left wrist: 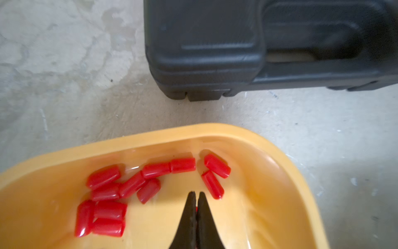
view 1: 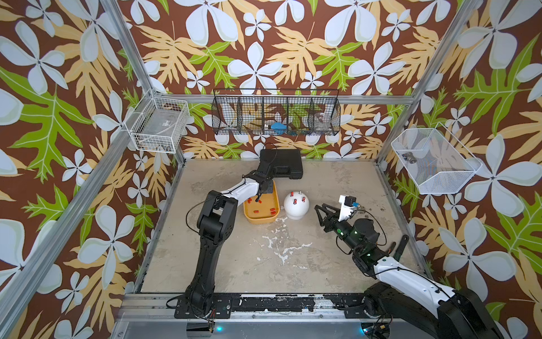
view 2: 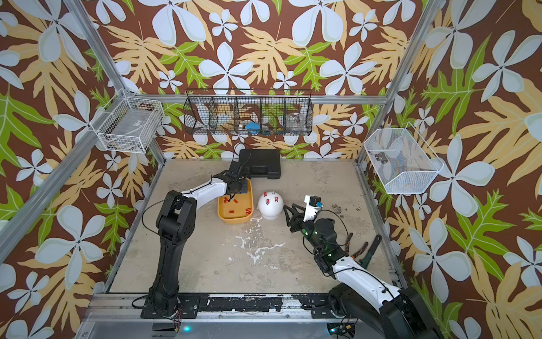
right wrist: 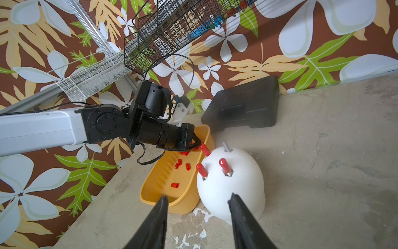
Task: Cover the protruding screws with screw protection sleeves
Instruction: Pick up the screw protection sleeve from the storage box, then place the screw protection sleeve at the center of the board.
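On the white dome (view 1: 296,209): you have four protruding screws (right wrist: 226,147); three are capped in red, and the one on its far side is bare.
Yellow tray (left wrist: 150,138): just beside the dome, on your left arm's side; loose screw protection sleeves (left wrist: 108,210) lie in it.
Left gripper (left wrist: 196,194): down in that tray, jaws pressed together, a sliver of red sleeve (left wrist: 196,208) pinched between them.
Right gripper (right wrist: 199,196): near the dome's other side, jaws apart, holding nothing.
Black case (view 1: 286,163): beyond the dome, against the wall.

Glossy plastic sleeves (left wrist: 103,179), matt case (left wrist: 204,43)
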